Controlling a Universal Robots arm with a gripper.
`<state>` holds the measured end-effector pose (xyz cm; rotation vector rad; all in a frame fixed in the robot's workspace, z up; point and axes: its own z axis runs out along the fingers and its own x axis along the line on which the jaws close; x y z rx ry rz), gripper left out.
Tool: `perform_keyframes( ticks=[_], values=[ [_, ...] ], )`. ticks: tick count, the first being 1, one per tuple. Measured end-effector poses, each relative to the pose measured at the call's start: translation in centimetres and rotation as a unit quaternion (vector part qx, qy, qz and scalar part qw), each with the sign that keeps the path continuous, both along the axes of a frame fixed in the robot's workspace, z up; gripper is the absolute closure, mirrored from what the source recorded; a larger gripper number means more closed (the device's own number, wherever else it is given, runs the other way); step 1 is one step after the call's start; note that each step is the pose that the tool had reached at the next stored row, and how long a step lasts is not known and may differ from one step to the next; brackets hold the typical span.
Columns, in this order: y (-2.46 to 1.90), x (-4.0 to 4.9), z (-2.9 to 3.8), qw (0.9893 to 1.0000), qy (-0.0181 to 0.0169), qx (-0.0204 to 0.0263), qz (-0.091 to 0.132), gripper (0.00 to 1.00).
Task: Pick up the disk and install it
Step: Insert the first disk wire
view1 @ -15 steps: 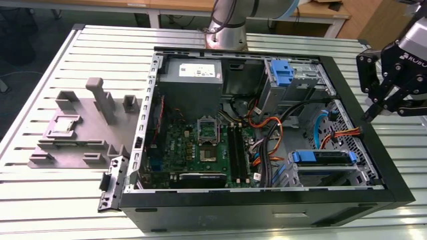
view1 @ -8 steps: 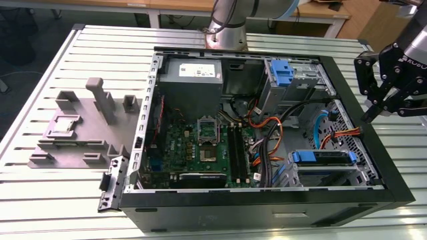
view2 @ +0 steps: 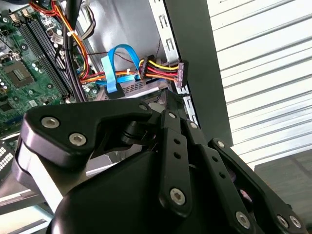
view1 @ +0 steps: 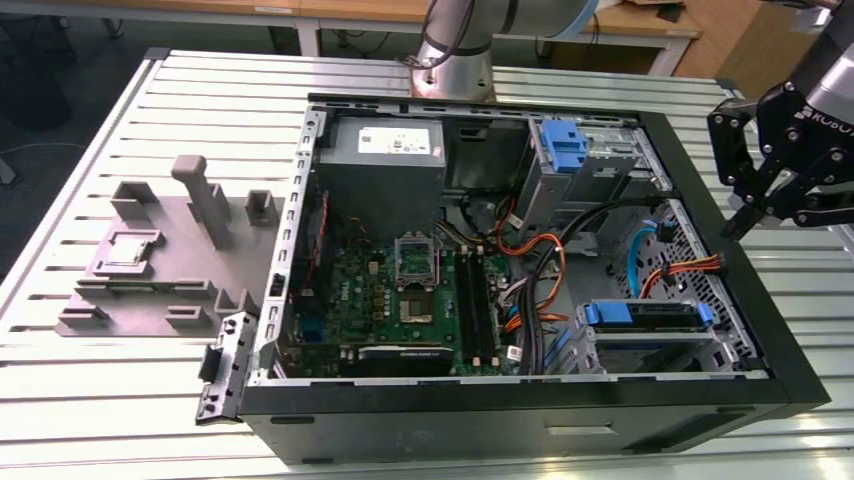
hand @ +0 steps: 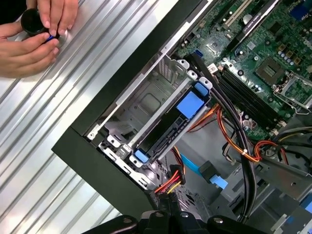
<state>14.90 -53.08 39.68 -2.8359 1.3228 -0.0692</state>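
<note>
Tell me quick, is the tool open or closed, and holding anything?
Tool: closed, holding nothing.
Person's hands: pinching a small black object.

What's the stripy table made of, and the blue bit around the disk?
The table looks like metal: pale, ridged slats with a dull silvery sheen. The blue frame around the disk is probably plastic: flat, even colour and moulded edges.

- the disk [view1: 647,314]: flat rectangular unit framed by a blue plastic carrier.
- pose: seated on edge in the metal drive cage [hand: 146,97]; a dark narrow edge shows between blue end tabs.
- location: corner of the open computer case [view1: 534,405], toward the exterior view's right.
</note>
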Motion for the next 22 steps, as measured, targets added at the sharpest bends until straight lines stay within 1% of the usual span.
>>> perform_keyframes(
  ticks=[3,4,5,7,9,11,12,19,22],
  values=[
    [0.05,0.07,-0.3,0.9999,-0.0024,-0.0025,0.013,0.9],
    [0.05,0.07,-0.36,0.9998,-0.0037,-0.0032,0.017,0.9],
    [0.06,0.08,-0.43,0.9998,-0.0059,-0.0038,0.021,0.9],
    [0.09,0.08,-0.51,0.9996,-0.0136,-0.0059,0.024,0.9],
    [0.09,0.07,-0.62,0.9993,-0.0206,-0.0063,0.029,0.9],
    [0.1,0.07,-0.71,0.999,-0.0252,-0.0065,0.037,0.9],
    [0.1,0.08,-0.72,0.9988,-0.0264,-0.0066,0.04,0.9],
    [0.1,0.07,-0.73,0.9987,-0.0268,-0.0064,0.042,0.9],
    [0.09,0.08,-0.8,0.9982,-0.0268,-0.0069,0.052,0.9]
  ],
)
